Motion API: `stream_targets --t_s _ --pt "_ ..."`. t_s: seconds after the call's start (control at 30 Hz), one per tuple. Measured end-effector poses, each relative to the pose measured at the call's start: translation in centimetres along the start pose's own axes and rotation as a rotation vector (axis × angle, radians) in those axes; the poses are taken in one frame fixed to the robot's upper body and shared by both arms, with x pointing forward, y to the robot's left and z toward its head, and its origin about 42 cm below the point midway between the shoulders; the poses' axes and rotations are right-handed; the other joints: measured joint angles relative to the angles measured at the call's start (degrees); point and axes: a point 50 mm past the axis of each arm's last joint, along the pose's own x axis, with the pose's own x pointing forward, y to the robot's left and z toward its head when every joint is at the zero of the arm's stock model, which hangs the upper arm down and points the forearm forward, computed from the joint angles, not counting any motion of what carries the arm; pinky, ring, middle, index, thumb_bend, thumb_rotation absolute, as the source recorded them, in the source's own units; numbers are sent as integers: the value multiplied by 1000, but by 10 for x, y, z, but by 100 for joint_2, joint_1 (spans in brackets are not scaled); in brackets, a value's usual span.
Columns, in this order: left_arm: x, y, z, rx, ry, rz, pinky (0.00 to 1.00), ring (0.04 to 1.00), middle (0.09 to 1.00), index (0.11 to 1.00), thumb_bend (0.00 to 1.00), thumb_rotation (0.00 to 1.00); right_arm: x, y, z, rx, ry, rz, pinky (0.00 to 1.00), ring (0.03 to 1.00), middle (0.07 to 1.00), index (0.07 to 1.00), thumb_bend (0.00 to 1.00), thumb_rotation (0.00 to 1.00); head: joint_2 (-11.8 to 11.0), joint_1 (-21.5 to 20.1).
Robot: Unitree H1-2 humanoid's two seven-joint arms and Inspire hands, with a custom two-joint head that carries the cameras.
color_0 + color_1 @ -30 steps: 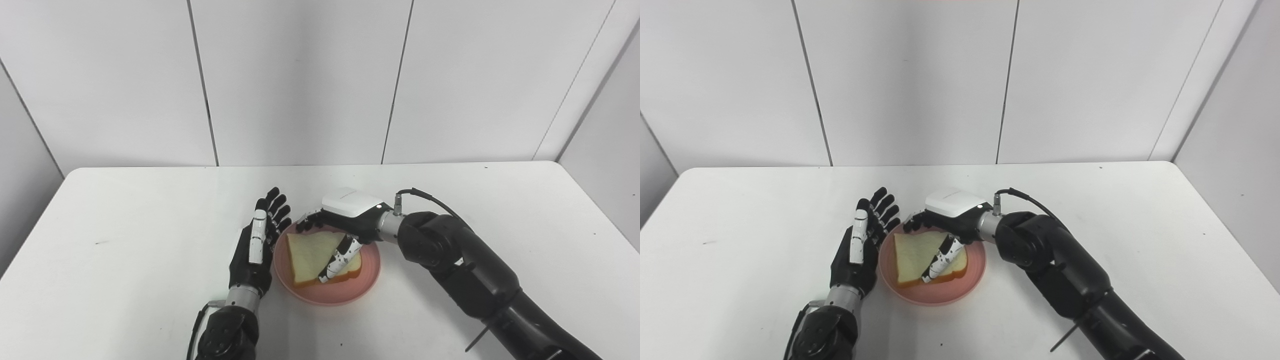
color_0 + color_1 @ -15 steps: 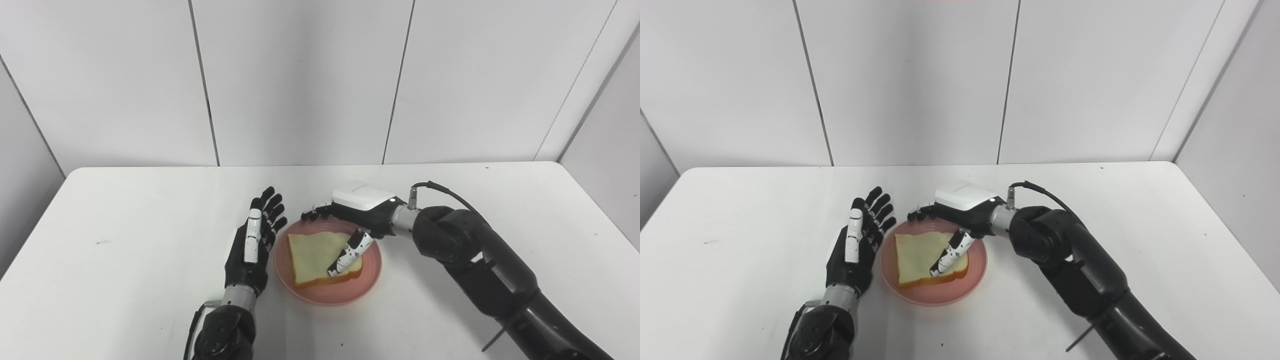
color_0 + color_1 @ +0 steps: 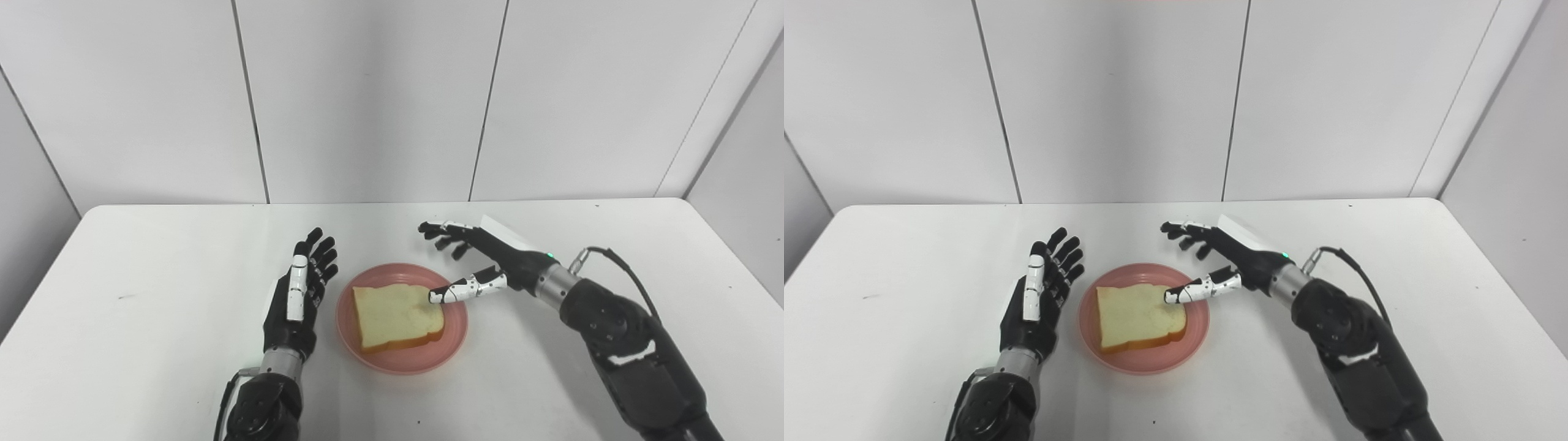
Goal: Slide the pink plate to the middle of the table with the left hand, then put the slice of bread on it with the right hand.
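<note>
Pink plate [image 3: 452, 343] holds bread [image 3: 395, 316] — right robot hand [image 3: 490, 260] beside it, fingers spread, empty.

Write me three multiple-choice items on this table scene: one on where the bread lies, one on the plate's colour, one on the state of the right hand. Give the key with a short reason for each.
1. Where is the slice of bread?
A. On the bare table
B. On the plate
C. In the left hand

2. What colour is the plate?
A. Pink
B. Blue
C. White

3. What is the state of the right hand?
A. Shut on the bread
B. Shut on the plate's rim
C. Open, holding nothing

Key: 1 B, the slice lies flat inside the plate's rim. 2 A, the rim around the bread shows pink. 3 C, its fingers are spread apart beside the plate with nothing between them; the left hand is also open, on the plate's other side.
</note>
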Motion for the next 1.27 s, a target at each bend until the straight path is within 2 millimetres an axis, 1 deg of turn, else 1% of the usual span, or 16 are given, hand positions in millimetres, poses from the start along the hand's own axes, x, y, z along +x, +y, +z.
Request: stream_targets --t_s 0.07,0.13,0.2,0.3,0.43,0.53,0.6,0.63,0.7,0.8,0.87,0.97,1.1,1.27 --pt "0 0 0 0 0 0 919 913 903 893 704 953 -3 6 -5 48 8 -37 714 828 877 911 724 729 0 9" --pt "-1 1 0 0 -2 1 919 912 904 892 705 946 -7 13 -7 104 11 -85 739 854 890 923 697 752 0 18" --pt "-2 1 0 1 -2 1 911 913 904 889 696 933 -10 19 -9 157 9 -115 829 924 946 980 664 914 0 26" --pt "-5 2 0 0 -5 3 912 918 909 892 683 935 -13 28 -9 221 1 -121 866 953 969 997 651 969 0 26" --pt "-10 3 0 0 -6 -8 914 927 921 900 665 950 -18 30 -8 304 -19 -150 874 972 997 1000 605 978 0 26" --pt "-13 4 0 2 -3 -12 923 932 924 904 658 957 -20 39 -8 402 -31 -174 911 990 1000 1000 592 980 -9 0" --pt "-15 4 1 1 -4 -12 922 932 924 903 658 957 -22 49 -11 461 -30 -198 961 998 1000 1000 618 994 0 -17" --pt "-15 4 2 1 -4 -14 922 933 923 903 660 954 -23 55 -14 489 -25 -212 969 1000 1000 1000 637 998 0 -17" --pt "-15 4 2 -2 -2 -15 920 933 922 902 661 946 -26 63 -20 524 -5 -229 992 1000 1000 1000 676 976 9 -35" --pt "-16 7 1 -3 0 -13 925 934 924 904 661 949 -29 67 -22 604 -3 -312 999 1000 1000 1000 671 978 9 -44" --pt "-16 7 1 -4 1 -18 927 936 926 907 661 951 -29 69 -21 639 -26 -378 1000 1000 1000 1000 697 996 9 -44" --pt "-16 6 1 -11 1 -21 929 938 931 908 661 952 -27 80 -19 659 -35 -418 1000 1000 1000 1000 722 1000 9 -53" --pt "-16 8 1 -11 1 -20 934 941 934 909 661 954 -24 92 -18 690 -29 -435 1000 1000 1000 1000 704 1000 18 -44" --pt "-16 10 2 -4 1 -26 971 959 949 917 655 962 -27 99 -19 714 -25 -477 1000 1000 1000 1000 639 1000 18 -35"
